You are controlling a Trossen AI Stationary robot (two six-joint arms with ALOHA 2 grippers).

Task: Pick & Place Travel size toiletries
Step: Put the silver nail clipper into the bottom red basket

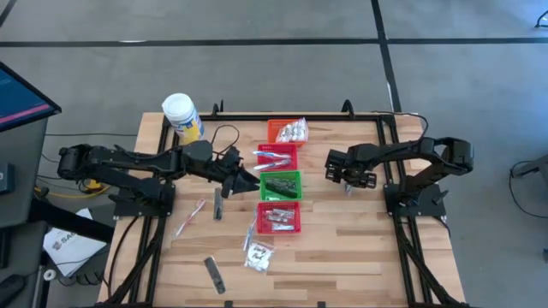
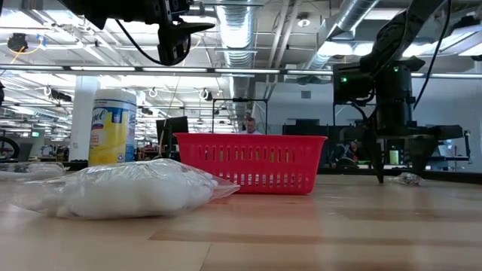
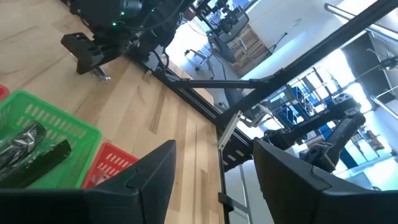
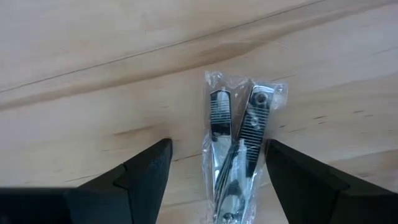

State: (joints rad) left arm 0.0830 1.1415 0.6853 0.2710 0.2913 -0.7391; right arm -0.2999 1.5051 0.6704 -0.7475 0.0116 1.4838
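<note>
- Left pincer (image 1: 251,182): spread, holding nothing, raised beside the green basket (image 1: 281,184) mid-table.
- Loose toiletries: toothbrush (image 1: 190,216), dark strip (image 1: 214,275), sachets (image 1: 258,254) on the table (image 1: 342,248), near side.
- Right pincer (image 4: 217,174): spread, straddling a clear packet of nail clippers (image 4: 237,140) lying flat on the table.

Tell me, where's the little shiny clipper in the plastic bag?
In the right wrist view, the bagged clipper lies on the wooden table, between the open right claw's fingers, right of the baskets.
</note>
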